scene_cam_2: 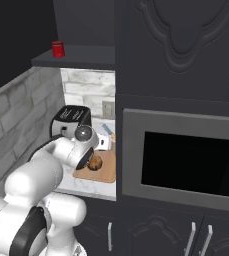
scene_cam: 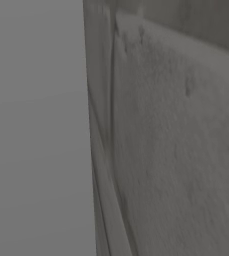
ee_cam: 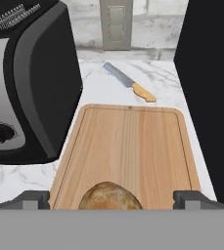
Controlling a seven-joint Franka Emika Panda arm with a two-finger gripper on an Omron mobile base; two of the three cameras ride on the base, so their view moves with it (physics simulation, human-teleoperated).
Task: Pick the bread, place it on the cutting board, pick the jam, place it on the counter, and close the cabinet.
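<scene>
Gripper (ee_cam: 111, 200): I read the fingers (ee_cam: 35, 199) as spread fully apart, gripping nothing.
Bread (ee_cam: 108, 197): lies between my two fingers on the near end of the cutting board (ee_cam: 128, 146).
Cutting board: extends ahead of the fingers on the marble counter (ee_cam: 96, 85).
Toaster (ee_cam: 28, 83): ahead and left of the fingers, just beside the board.
Knife (ee_cam: 129, 88): beyond the board's far edge, on the counter.
Jam (scene_cam_2: 58, 49): I see a red jar on the ledge high above the counter, well apart from the fingers.

bread (ee_cam: 108, 197) cut off at btm edge, toaster (ee_cam: 25, 83) cropped left
</scene>
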